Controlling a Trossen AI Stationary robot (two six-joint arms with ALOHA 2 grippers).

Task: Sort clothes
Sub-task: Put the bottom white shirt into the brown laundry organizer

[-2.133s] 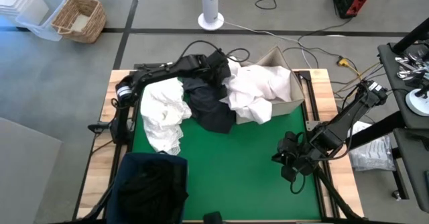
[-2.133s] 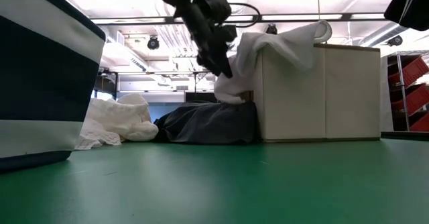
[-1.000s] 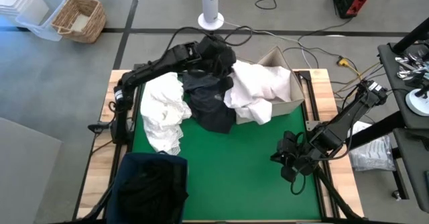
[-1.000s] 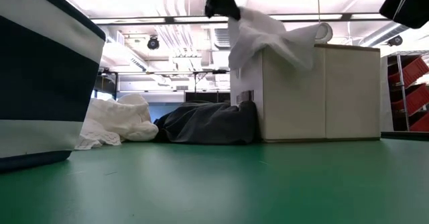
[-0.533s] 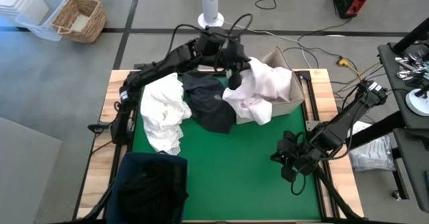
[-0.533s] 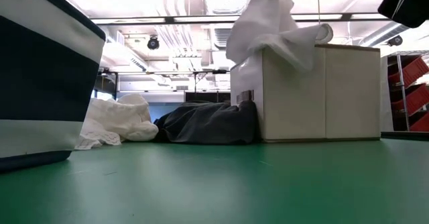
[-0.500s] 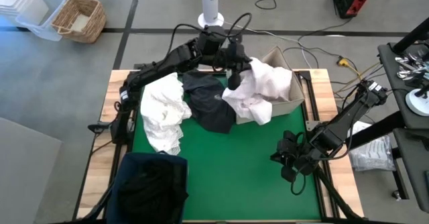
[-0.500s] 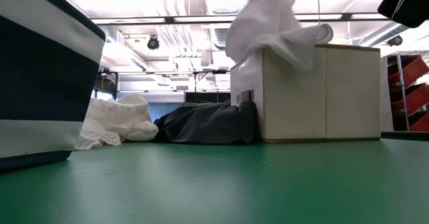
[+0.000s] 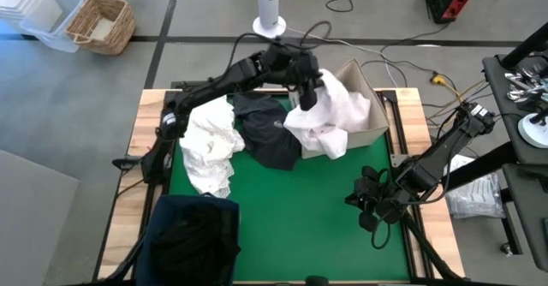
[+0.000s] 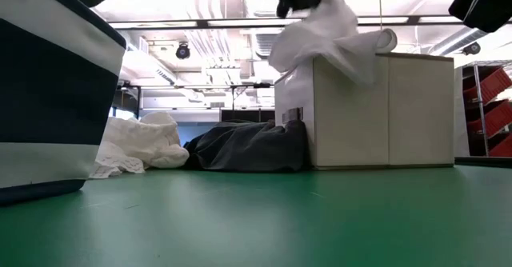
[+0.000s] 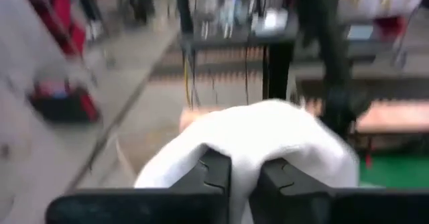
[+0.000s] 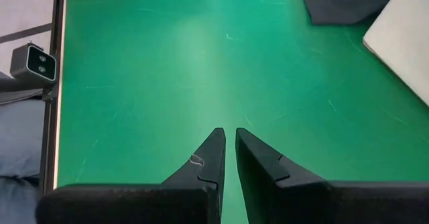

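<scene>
The clothes are in three heaps. A white garment (image 9: 330, 115) is draped over the left wall of the beige cardboard box (image 9: 370, 106) and hangs clear of the mat. A dark garment (image 9: 270, 132) lies left of it, beside a white pile (image 9: 208, 145). My left gripper (image 9: 306, 91) hangs above the box's left wall, shut on the white garment (image 10: 328, 31). My right gripper (image 9: 366, 211) stands shut over the green mat at the near right, holding nothing (image 12: 230, 140). My left gripper pinches a bunched upper part of the white garment (image 11: 244, 147) between its two fingers (image 11: 216, 174); one layer or several, I cannot tell. The fingers come down at a slant from the table's far left. The cloth falls slack below them onto the box's rim (image 10: 320, 55) and over its left wall.
A navy fabric bin (image 9: 193, 239) with dark clothes inside stands at the near left corner (image 10: 48, 99). The green mat (image 9: 291, 217) between the bin and my right arm is bare. The dark garment (image 10: 248, 147) rests against the box's left wall.
My left gripper has carried the white garment's upper end toward the table's right, from beside the box's left wall to over the box, then come down a little. The cloth, drawn up tall half a second ago, now sags onto the box's rim.
</scene>
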